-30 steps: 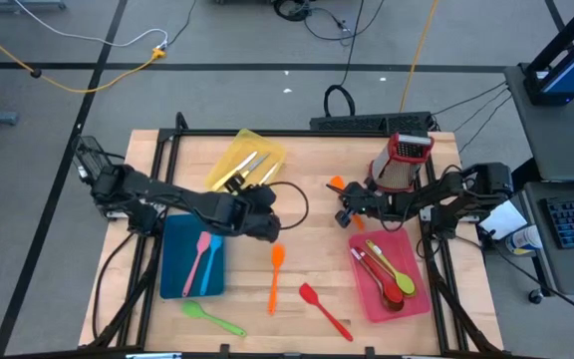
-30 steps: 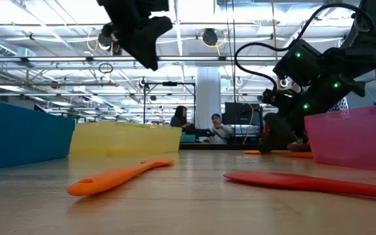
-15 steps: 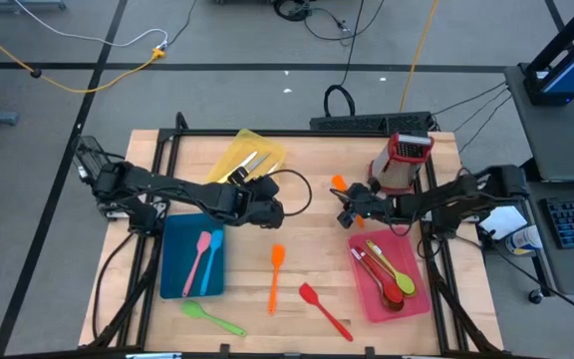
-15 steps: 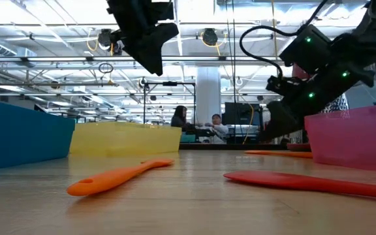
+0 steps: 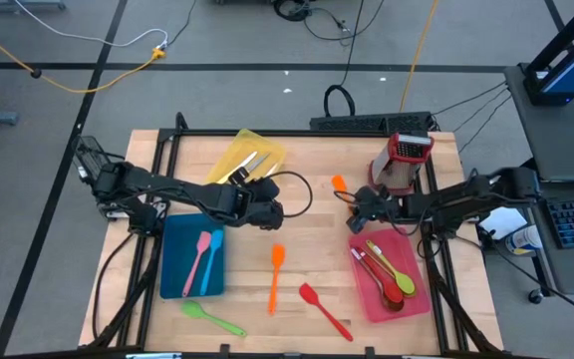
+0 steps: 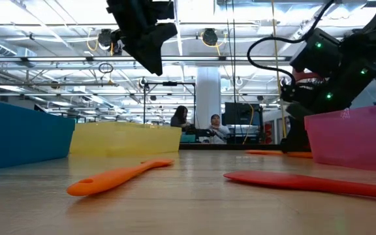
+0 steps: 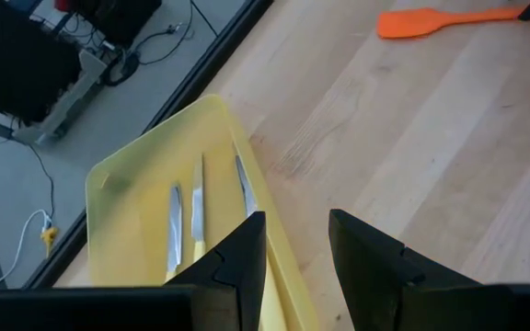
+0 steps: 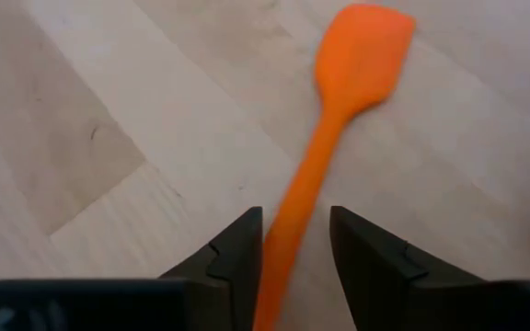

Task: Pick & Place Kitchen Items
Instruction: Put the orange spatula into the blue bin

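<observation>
Orange spatula (image 8: pixel 339 138) lies flat on the table (image 5: pixel 307 224) at upper centre of the overhead frame; its handle runs between my right gripper (image 8: pixel 294 241) fingers, which stand apart, aligned for a pinch. My left gripper (image 7: pixel 294 241) hovers parted beside the yellow tray (image 7: pixel 136 230).

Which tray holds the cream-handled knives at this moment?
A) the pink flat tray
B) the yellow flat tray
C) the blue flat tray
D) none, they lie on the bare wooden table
B: the cream-handled knives lie side by side inside the yellow flat tray, seen in the left wrist view and also in the high view near the table's far edge.
</observation>
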Action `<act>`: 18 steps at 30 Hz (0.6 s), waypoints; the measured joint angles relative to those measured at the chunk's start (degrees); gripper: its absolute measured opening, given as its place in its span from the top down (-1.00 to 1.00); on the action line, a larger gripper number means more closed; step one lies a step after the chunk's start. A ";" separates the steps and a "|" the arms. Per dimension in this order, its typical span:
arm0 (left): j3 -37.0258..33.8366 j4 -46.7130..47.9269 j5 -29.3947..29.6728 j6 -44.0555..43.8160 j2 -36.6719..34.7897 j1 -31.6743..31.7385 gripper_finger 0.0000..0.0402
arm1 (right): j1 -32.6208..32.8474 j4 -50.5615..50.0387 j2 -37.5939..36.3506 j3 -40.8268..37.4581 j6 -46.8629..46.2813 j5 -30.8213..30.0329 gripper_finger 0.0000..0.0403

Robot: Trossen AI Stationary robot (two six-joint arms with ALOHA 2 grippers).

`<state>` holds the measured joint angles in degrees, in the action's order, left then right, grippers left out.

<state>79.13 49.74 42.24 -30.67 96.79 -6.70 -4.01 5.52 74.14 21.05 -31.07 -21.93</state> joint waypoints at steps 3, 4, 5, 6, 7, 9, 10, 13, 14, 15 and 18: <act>0.00 -0.02 0.00 0.39 0.00 -0.02 0.37 | -0.02 1.98 1.39 -0.34 0.72 1.40 0.34; 0.00 -0.02 0.00 0.36 0.00 0.00 0.37 | 0.03 2.13 2.06 -0.48 0.52 1.39 0.32; 0.00 -0.02 0.00 0.33 0.00 0.00 0.37 | 0.10 2.36 2.80 -0.53 0.42 0.85 0.30; 0.00 -0.04 0.00 0.28 0.00 0.00 0.37 | 0.12 2.58 3.48 -0.63 0.47 0.44 0.29; 0.00 -0.04 0.00 0.27 0.00 0.00 0.37 | 0.12 2.70 4.12 -0.77 0.82 0.38 0.27; 0.00 -0.07 0.01 0.21 0.00 0.00 0.37 | 0.11 3.03 5.51 -0.78 2.95 -0.14 0.24; 0.00 -0.07 0.02 0.21 0.00 0.00 0.37 | 0.11 2.93 6.14 -0.78 4.18 -0.75 0.24; 0.00 -0.12 -0.01 -0.02 0.00 0.22 0.37 | 0.10 3.55 7.67 -0.80 5.54 -3.60 0.30; 0.00 -0.17 -0.17 -0.85 0.00 0.37 0.37 | -0.09 3.83 7.95 -0.80 5.73 -3.47 0.35; 0.00 -0.46 -0.72 -1.66 0.00 0.72 0.37 | -0.29 4.14 8.15 -0.80 6.00 -3.16 0.41; -0.02 -3.44 -5.98 0.88 0.00 2.50 0.37 | -0.37 4.33 8.40 -0.82 6.02 -2.38 0.62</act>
<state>79.12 46.29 36.26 -29.79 96.79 -4.20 -4.38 9.85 82.54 20.23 -25.05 -24.32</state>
